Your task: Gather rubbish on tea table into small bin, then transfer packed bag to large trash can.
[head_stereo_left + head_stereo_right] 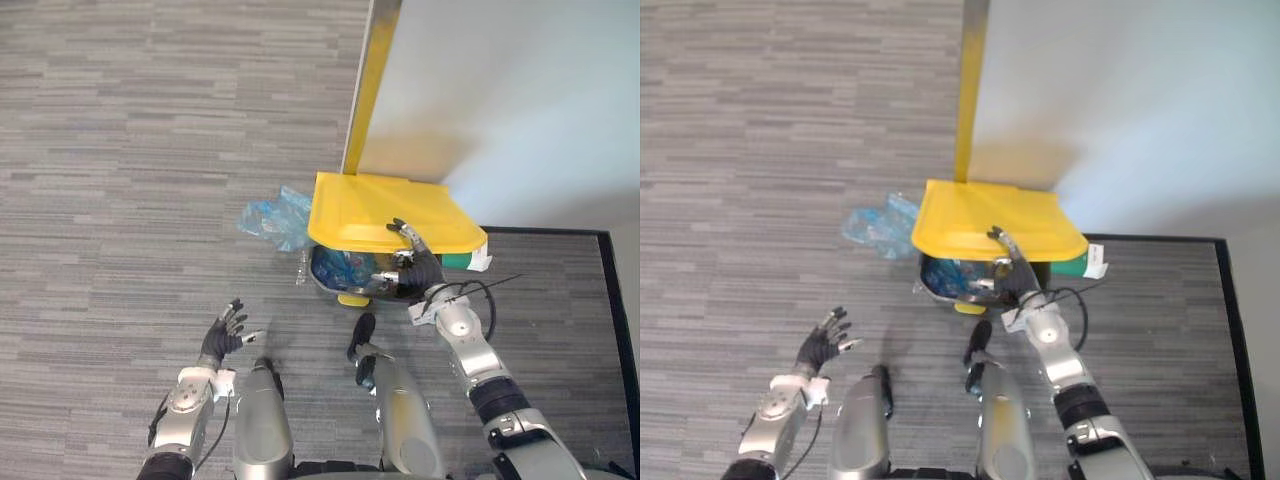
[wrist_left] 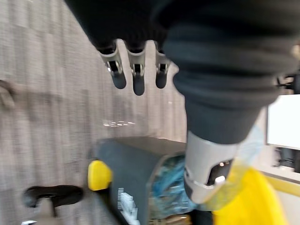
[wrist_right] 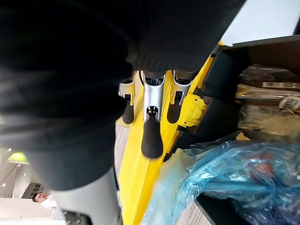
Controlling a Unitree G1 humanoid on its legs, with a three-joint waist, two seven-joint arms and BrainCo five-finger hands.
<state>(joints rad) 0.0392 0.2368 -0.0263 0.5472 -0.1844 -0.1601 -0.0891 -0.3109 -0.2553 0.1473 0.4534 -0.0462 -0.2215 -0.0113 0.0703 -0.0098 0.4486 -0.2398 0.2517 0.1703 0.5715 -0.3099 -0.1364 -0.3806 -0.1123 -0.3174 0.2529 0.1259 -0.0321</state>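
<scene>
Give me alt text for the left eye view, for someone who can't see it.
The robot's right hand touches the front edge of a yellow bin lid, with a blue plastic bag poking out beneath it. The left hand hovers open above grey carpet.

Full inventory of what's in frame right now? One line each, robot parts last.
trash can: one, dark body, on the carpet by the wall
lid: one, yellow, raised over the can's opening
pedal: one, yellow, at the can's foot
plastic bag: translucent blue, inside the can and spilling out on its left
wall: white, yellow edge strip
carpet: grey
left hand: open, above the carpet
right hand: fingers straight, at the lid's front edge
</scene>
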